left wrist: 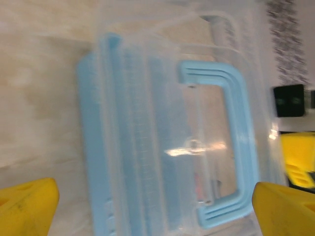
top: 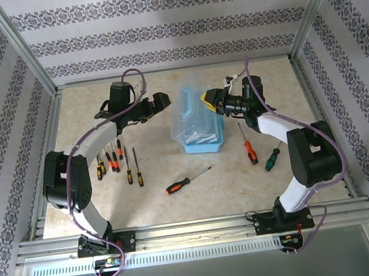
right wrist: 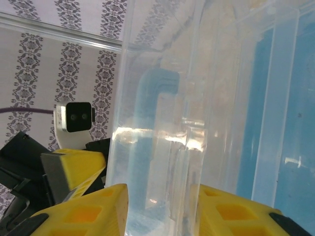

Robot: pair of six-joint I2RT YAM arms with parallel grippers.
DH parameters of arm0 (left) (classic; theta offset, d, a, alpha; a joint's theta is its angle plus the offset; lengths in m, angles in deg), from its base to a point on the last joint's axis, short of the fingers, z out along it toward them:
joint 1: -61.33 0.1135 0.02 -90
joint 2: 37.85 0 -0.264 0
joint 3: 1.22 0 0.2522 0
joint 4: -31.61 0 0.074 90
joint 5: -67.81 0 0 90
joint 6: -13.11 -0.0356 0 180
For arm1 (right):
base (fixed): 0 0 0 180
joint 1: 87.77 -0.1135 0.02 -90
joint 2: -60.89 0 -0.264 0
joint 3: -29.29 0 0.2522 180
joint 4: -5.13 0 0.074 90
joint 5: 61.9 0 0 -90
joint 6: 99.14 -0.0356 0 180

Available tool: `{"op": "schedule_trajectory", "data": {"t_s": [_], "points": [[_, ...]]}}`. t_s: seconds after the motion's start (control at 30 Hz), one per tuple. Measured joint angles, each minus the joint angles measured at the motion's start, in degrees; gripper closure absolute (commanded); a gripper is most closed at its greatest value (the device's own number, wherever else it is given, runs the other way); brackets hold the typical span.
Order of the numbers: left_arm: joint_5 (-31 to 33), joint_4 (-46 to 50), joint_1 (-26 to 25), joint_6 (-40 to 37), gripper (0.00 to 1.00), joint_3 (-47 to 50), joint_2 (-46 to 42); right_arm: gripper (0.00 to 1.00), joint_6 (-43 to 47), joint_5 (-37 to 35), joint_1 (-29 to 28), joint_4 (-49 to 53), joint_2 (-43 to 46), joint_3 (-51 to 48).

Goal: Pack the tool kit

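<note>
Right fingers (right wrist: pixel 88 216) clamping lid (right wrist: pixel 157 123) edge, left fingers (left wrist: pixel 24 206) wide

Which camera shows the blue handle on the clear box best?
The left wrist camera: the whole blue handle faces it, close up. From the top camera it is a small sideways strip on the lid. The right wrist camera sees part of it dimly through clear plastic.

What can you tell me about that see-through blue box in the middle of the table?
The box is a plastic tool case: a shallow light-blue base resting on the table, and a clear lid standing open, nearly upright, bearing a light-blue carry handle. Pale items lie inside, too small to identify. The right claw has yellow fingers on either side of the lid, seemingly pinching it.
</note>
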Motion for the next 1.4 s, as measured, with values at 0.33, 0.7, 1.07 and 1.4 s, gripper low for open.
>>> {"op": "schedule_trajectory", "data": {"t_s": [0.33, 0.7, 1.07, 1.4], "points": [[18.8, 13.7, 5.3, -2.5, 0.01, 4.8, -1.8, 0.6, 1.1, -0.1, -3.5, 3.5, -0.6, 5.7], [21.4, 14.6, 5.6, -5.1, 0.0, 7.4, 0.0, 0.59, 2.0, -1.6, -8.3, 5.8, -4.3, 11.6], [20.2, 15.0, 5.6, -7.3, 0.0, 5.1, 4.8, 0.58, 2.0, -2.7, -11.9, 7.2, -8.8, 17.0], [18.4, 15.7, 5.6, -8.1, 0.0, 4.2, 4.9, 0.58, 2.5, -3.7, -13.7, 10.0, -11.1, 20.8]]}}
